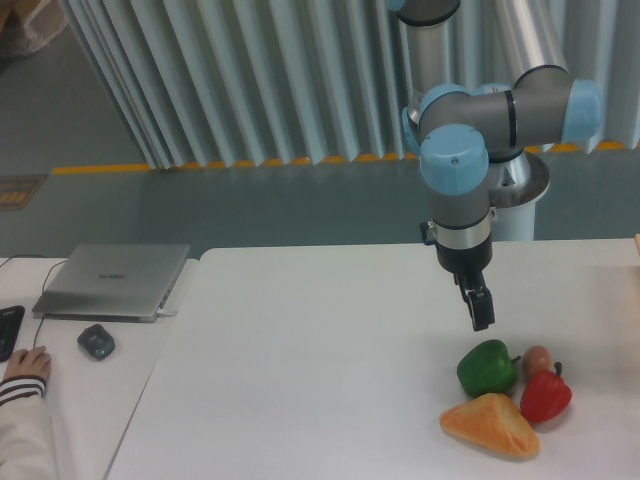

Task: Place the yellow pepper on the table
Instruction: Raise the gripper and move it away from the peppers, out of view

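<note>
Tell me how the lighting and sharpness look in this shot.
Fixed camera view: soft, even light; the large white tabletop shows only faint shadows; mild glare spots on the glossy green bell pepper; the dark two-finger claw looks slightly soft, the background is reasonably sharp.

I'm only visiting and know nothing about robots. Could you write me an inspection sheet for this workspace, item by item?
Surface: white table, mostly bare, items clustered at the right front.
Job's things: no yellow pepper seen anywhere.
Clutter: green pepper, red pepper, bread wedge, and a small tan round item behind them, all close together.
Grippers: gripper hangs above the green pepper, not touching it; nothing visible in it; cannot tell whether it is open or shut.
Cables: what looks like a thin dark cable left of the laptop.
Surroundings: closed laptop, mouse and a person's hand on the adjoining desk.
</note>
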